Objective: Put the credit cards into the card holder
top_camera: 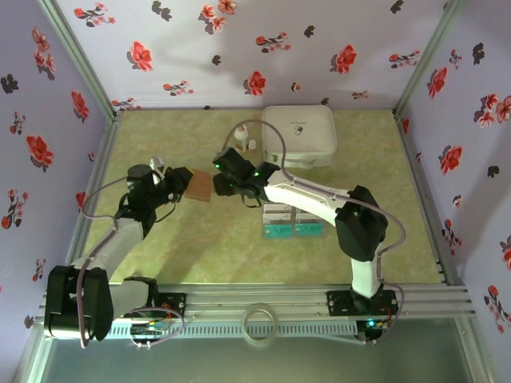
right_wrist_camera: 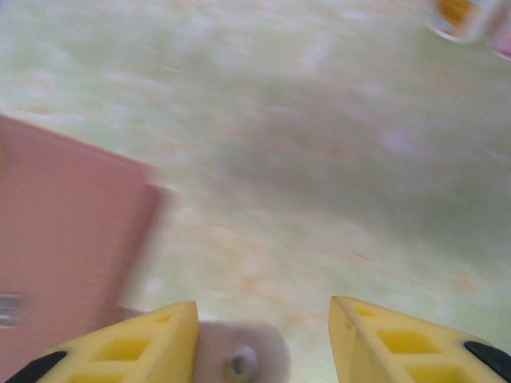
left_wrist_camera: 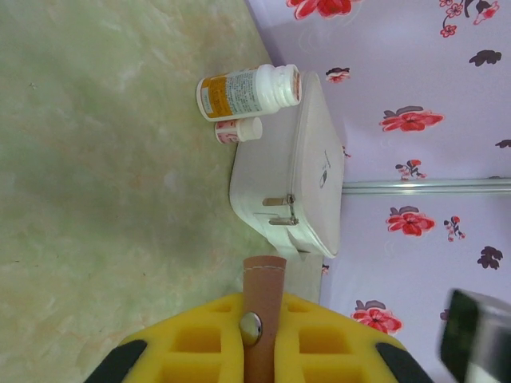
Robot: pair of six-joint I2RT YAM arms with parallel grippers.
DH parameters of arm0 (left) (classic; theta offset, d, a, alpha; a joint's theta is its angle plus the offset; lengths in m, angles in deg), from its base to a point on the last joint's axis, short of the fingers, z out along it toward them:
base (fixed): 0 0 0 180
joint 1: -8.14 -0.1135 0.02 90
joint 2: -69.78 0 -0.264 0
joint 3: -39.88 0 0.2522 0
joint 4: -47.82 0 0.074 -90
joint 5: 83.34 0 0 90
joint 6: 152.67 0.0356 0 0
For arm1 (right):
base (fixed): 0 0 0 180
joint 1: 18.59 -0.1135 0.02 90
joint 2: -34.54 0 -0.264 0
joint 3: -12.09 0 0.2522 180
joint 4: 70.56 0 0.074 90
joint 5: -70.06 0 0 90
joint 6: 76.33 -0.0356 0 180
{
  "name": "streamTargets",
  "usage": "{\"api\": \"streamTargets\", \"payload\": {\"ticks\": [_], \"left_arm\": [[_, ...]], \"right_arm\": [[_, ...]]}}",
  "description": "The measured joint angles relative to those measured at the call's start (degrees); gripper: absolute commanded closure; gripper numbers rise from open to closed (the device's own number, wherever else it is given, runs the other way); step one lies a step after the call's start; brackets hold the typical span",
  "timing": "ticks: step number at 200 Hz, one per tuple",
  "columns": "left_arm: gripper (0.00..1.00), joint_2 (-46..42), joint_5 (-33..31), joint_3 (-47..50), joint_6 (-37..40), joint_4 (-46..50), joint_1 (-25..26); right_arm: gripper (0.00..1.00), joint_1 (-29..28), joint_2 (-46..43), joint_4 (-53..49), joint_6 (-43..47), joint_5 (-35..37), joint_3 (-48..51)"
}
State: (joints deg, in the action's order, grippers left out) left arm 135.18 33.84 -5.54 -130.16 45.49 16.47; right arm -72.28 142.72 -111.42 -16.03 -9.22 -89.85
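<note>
Progress: early, by judgement. Cards [top_camera: 291,224] lie grouped on table [top_camera: 200,255] by right arm, well apart from holder [top_camera: 200,185]; none seen inside it. All insertions left to do.
Left gripper [left_wrist_camera: 263,319]: pressed together, pinching holder's brown strap [left_wrist_camera: 264,279].
Right gripper [right_wrist_camera: 263,311]: fingers spread, nothing gripped; pale tab [right_wrist_camera: 239,361] low in gap, contact unclear, view blurred. Holder just left of it.
Beyond: white box [top_camera: 299,134], two bottles [left_wrist_camera: 247,89] beside it.
</note>
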Motion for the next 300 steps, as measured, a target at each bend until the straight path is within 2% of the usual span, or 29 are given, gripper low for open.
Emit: {"api": "streamTargets", "payload": {"ticks": [27,60,107,148,171,198,221,230,242,271,285,300], "left_arm": [[0.98,0.00,0.04,0.00,0.15,-0.15,0.00],[0.98,0.00,0.04,0.00,0.20,-0.20,0.00],[0.98,0.02,0.04,0.00,0.44,-0.20,0.00],[0.98,0.17,0.04,0.00,0.61,-0.20,0.00],[0.98,0.28,0.04,0.00,0.61,-0.17,0.00],[0.98,0.28,0.04,0.00,0.61,-0.20,0.00],[0.98,0.28,0.04,0.02,0.81,-0.22,0.00],[0.97,0.28,0.04,0.15,0.90,-0.57,0.00],[0.90,0.57,0.04,0.79,1.49,-1.53,0.00],[0.55,3.52,0.04,2.93,3.39,-3.58,0.00],[0.45,5.40,0.07,4.13,4.87,-3.80,0.00],[0.40,7.65,0.07,5.38,6.32,-4.39,0.00]], "right_arm": [[0.50,3.10,-4.35,-1.70,-0.74,0.17,5.14],[0.47,3.39,-8.28,1.38,-2.45,-5.99,5.35],[0.46,3.28,-7.87,7.91,-6.29,-15.04,5.27],[0.47,3.28,-6.54,12.68,-9.01,-19.45,5.27],[0.55,3.30,-5.38,14.32,-10.16,-20.55,5.27],[0.75,3.34,-3.04,16.00,-11.67,-21.35,5.27],[1.00,3.69,-1.64,17.27,-12.28,-22.18,5.90],[1.00,4.02,-1.55,18.12,-13.14,-22.75,6.64],[1.00,4.59,-1.55,19.85,-13.97,-23.58,7.67],[1.00,5.88,-1.57,23.45,-15.43,-25.59,10.69],[1.00,6.14,-1.57,24.26,-15.98,-26.36,11.45],[1.00,6.36,-1.57,25.62,-16.94,-27.47,11.63]]}}
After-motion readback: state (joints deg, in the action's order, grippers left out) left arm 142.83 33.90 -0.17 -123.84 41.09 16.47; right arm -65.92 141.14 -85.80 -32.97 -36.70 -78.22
